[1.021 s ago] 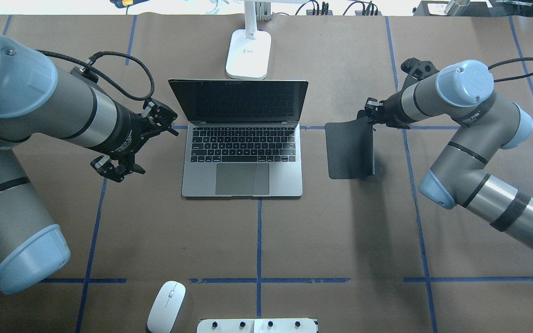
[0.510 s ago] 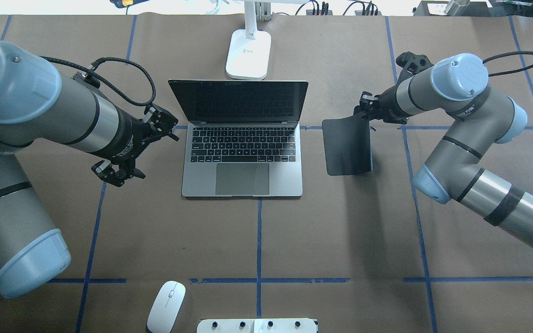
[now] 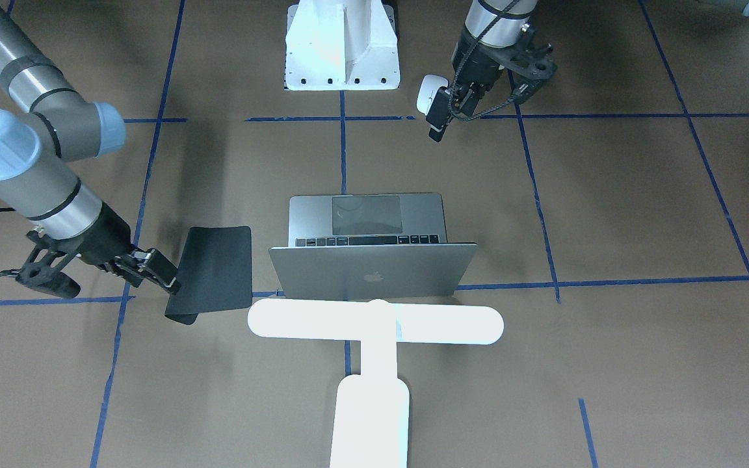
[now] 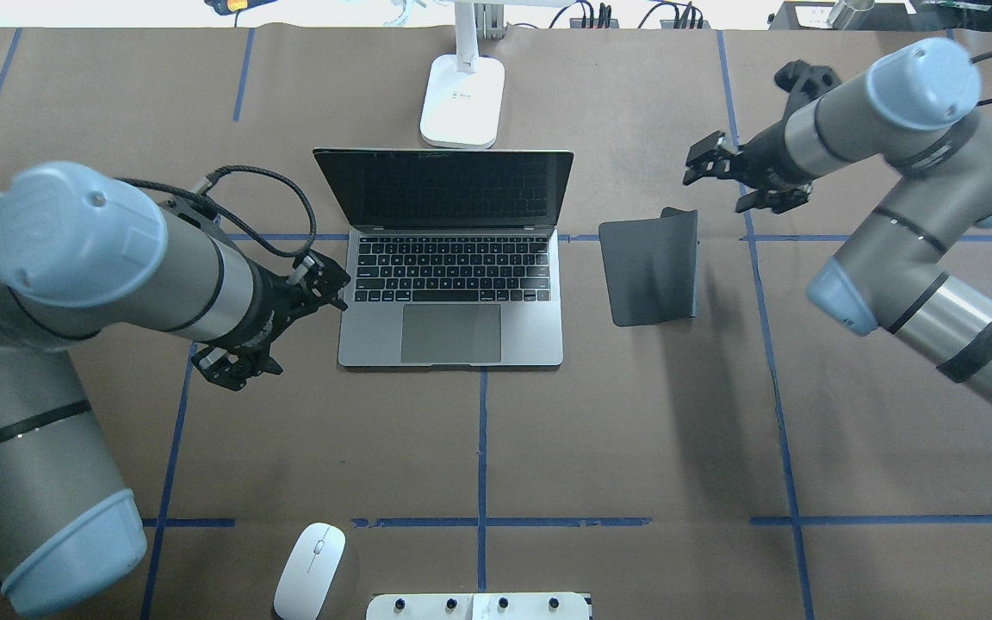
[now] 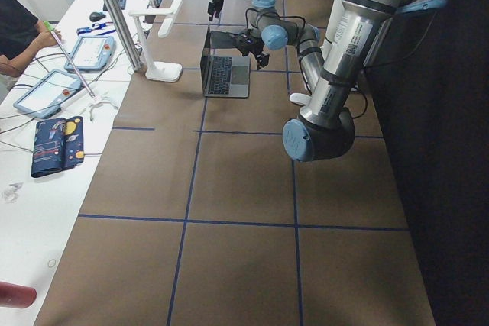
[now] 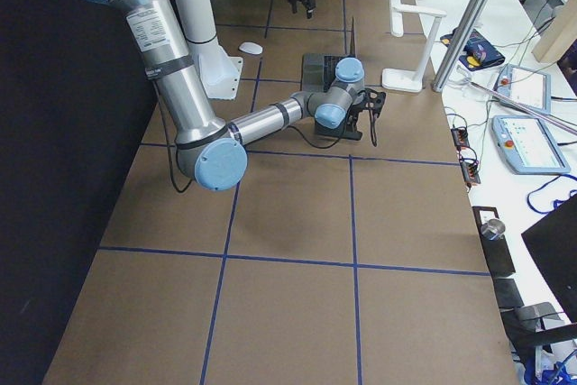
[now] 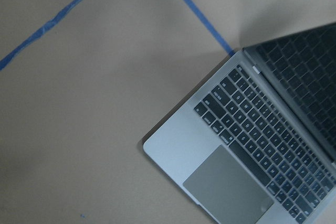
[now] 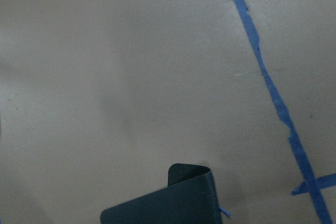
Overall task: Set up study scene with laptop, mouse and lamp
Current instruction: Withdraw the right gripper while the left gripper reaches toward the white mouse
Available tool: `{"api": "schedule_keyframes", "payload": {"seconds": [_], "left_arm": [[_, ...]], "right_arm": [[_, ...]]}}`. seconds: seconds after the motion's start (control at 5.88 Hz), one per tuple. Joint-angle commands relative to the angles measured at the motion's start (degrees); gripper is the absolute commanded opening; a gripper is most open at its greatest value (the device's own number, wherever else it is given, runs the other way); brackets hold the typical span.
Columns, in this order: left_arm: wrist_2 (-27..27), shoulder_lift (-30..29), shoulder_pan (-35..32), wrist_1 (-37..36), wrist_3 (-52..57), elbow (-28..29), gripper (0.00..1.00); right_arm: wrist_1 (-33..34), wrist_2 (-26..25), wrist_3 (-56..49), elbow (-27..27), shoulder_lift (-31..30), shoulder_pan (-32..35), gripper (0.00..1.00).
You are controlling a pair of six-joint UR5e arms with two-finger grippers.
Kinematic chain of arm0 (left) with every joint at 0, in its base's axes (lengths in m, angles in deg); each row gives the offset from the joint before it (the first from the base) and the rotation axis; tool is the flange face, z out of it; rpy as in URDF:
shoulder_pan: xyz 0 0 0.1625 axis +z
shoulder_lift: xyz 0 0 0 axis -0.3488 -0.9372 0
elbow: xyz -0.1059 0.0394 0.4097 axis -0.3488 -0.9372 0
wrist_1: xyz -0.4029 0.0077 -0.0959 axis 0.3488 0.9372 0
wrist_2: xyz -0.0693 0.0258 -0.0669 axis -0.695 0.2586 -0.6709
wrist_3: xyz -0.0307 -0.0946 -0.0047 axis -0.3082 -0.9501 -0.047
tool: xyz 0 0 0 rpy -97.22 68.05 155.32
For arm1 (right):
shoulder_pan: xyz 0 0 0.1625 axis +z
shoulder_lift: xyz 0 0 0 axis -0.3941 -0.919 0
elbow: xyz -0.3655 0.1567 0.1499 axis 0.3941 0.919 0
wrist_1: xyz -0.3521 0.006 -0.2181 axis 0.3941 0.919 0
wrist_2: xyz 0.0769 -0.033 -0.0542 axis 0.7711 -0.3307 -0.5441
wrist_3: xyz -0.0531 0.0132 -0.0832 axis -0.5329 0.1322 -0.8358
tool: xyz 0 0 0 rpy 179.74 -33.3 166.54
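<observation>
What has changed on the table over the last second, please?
The right gripper has let go of the black mouse pad, its fingers now open, and pulled away toward the far right. The pad lies on the table, its far corner curled up. The left gripper, open, has moved nearer the robot beside the laptop. Laptop, mouse and lamp have not moved.

A black mouse pad [image 4: 647, 275] is seen lying on the brown-papered table [image 4: 634, 430] right of centre, its far right corner curled up, blue tape lines [image 4: 481, 448] are laid across it in a grid, and a patterned pouch [image 5: 55, 145] is left on the white side bench [image 5: 23, 188].
</observation>
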Motion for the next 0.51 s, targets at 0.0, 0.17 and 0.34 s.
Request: {"api": "schedule_keyframes", "payload": {"seconds": [0.0, 0.17, 0.34], "left_arm": [[1.0, 0.2, 1.9, -1.7, 9.6, -0.2, 1.0], [1.1, 2.8, 3.0, -1.8, 16.8, -2.3, 1.0], [1.0, 8.4, 4.7, -1.8, 25.5, -7.9, 1.0]], "right_arm": [[3.6, 7.7, -6.3, -0.6, -1.1, 6.9, 1.0], [3.9, 8.6, -10.3, -0.6, -2.9, 8.3, 1.0], [3.9, 10.7, -15.0, -0.6, -5.0, 10.6, 1.0]]}}
